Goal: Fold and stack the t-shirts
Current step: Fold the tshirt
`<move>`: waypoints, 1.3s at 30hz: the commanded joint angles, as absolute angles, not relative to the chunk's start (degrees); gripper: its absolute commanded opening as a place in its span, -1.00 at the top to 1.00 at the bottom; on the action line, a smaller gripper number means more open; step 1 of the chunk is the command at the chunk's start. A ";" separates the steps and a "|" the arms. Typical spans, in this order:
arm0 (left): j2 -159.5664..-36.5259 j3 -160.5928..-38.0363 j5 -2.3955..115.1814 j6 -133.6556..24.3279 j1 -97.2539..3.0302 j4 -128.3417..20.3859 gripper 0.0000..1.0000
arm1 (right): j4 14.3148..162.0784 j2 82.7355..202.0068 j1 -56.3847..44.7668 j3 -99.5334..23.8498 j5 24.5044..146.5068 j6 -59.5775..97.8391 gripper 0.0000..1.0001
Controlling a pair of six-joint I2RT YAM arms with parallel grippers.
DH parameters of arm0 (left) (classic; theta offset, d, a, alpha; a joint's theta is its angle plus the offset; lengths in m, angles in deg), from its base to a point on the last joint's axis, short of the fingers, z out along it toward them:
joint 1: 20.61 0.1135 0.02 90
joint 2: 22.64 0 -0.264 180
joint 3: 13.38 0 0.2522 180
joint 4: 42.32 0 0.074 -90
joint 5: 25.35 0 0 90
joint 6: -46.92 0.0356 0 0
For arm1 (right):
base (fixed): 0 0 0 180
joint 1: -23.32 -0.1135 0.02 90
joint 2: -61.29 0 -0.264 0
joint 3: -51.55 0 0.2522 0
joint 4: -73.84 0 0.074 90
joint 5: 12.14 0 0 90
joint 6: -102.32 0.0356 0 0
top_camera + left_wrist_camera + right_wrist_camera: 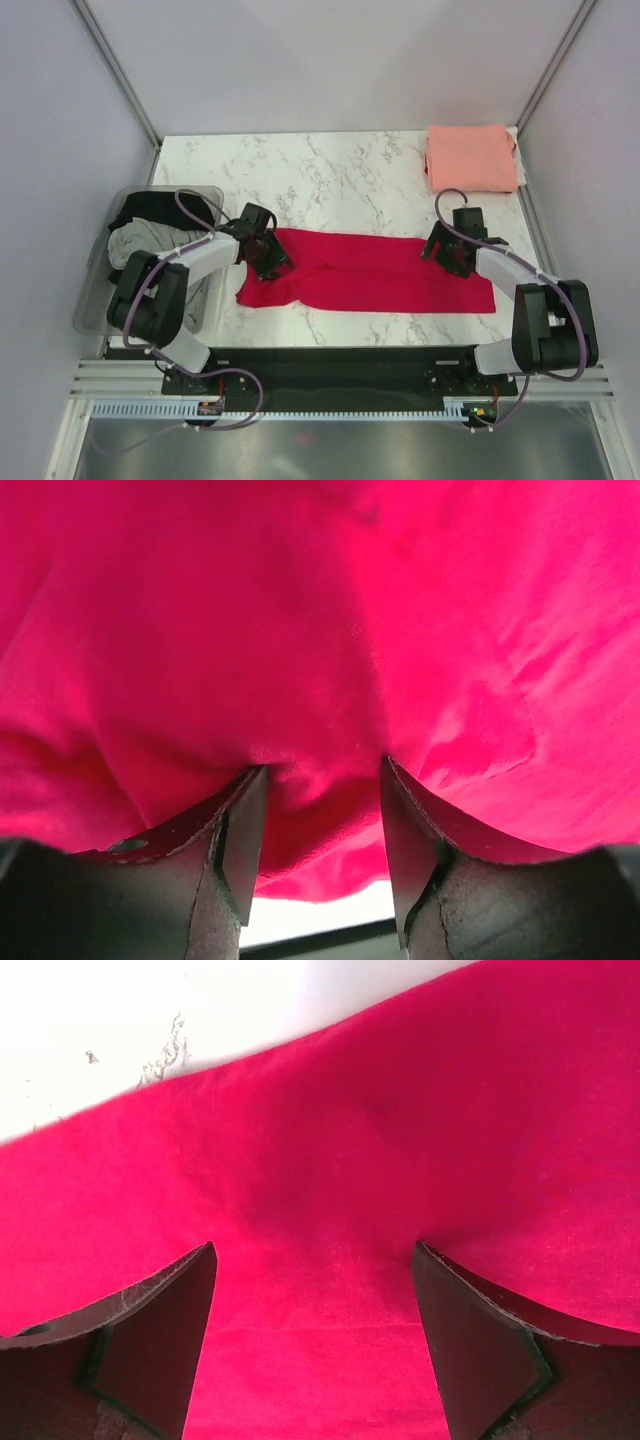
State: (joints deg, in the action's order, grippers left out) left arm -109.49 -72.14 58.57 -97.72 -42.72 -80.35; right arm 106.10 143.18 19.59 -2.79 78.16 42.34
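Lengthwise, the crimson t-shirt (365, 272) runs from one pair of jaws to the other; the left gripper (322, 770) stands half parted, cloth bulging up between; the right gripper (314, 1248) gapes wide above flat cloth; each is nearest its own end.

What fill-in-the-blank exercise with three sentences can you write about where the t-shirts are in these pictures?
1. The folded salmon pink t-shirt lies at the far ____ corner of the table.
2. The spread t-shirt between the left gripper and the right gripper is ____ in colour.
3. Beside the black t-shirt, the clear bin holds a ____ t-shirt.

Missing words: right; red; grey.
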 commanded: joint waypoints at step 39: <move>-79.27 -92.03 61.92 -72.53 -41.97 -98.70 -0.26 | 116.98 168.93 -16.41 -49.74 77.07 48.09 -0.95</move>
